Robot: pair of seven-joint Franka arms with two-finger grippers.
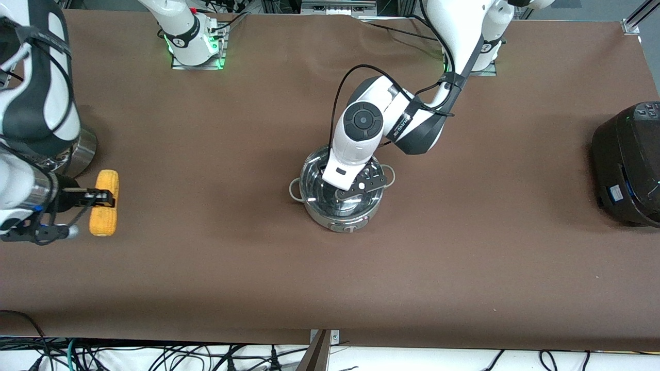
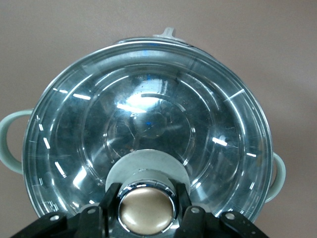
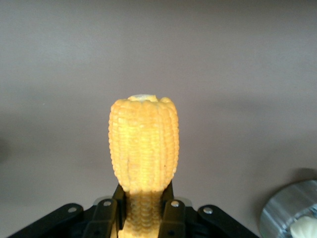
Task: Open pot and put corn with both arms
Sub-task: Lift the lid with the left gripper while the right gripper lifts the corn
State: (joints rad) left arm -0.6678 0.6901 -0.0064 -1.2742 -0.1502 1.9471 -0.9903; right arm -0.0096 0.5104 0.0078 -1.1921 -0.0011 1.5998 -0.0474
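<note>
front view | left gripper (image 1: 344, 194) jaws clamp lid knob (image 2: 146, 210) on pot (image 1: 314, 203) | right gripper (image 1: 103, 198) jaws clamp corn (image 1: 104, 202) at desk's right-arm end

Robot lab: bolted arm bases (image 1: 195, 49), cables (image 1: 154, 355).

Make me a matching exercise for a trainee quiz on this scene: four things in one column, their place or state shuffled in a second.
Things:
1. corn
2. lid knob
3. black cooker
4. pot

Place or state:
A. at the left arm's end of the table
B. mid-table, glass lid on
C. between the left gripper's jaws
D. between the right gripper's jaws, at the right arm's end of the table

Pairs: 1-D, 2-C, 3-A, 4-B
</note>
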